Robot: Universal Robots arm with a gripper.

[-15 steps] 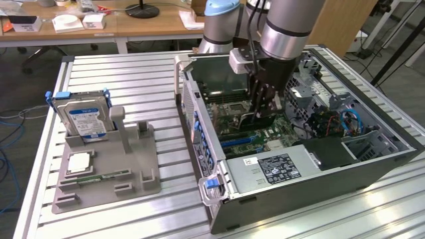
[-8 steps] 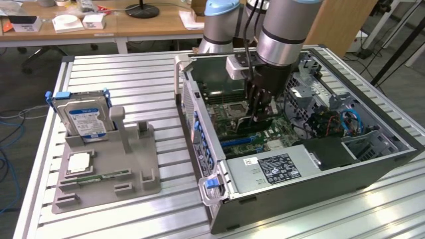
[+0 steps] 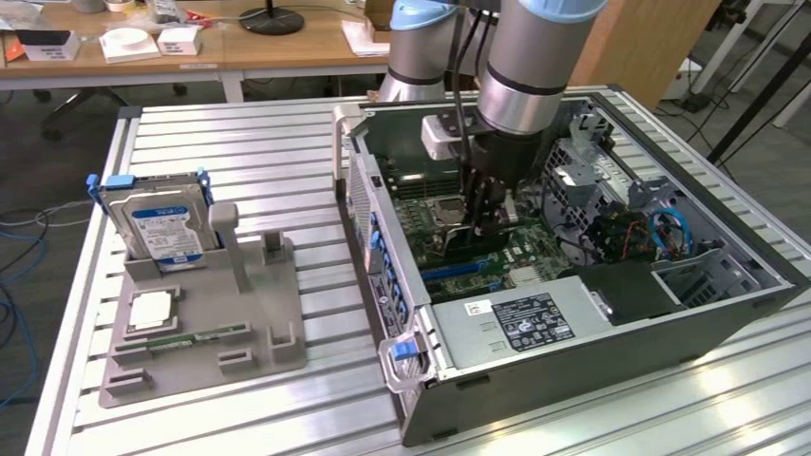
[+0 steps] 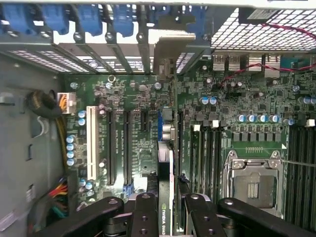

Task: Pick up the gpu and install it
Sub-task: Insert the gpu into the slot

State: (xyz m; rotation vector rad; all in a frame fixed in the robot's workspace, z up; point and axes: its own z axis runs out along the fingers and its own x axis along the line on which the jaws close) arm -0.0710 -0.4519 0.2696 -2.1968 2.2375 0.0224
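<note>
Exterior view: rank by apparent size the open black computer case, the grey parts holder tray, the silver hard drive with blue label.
1. Open black computer case, largest.
2. Grey parts holder tray.
3. Silver hard drive with blue label, smallest.
No close calls here.

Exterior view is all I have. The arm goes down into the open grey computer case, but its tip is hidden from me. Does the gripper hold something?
Observer: Yes. In the wrist view the gripper is closed on the thin black gpu card, seen edge-on.
Operator: Where is its silver metal end bracket?
Observer: The bracket stands at the rear slot openings of the case, next to the blue latches.
Operator: Is the card seated in a slot?
Observer: I cannot tell. It stands over the green motherboard, beside the long black slots.
</note>
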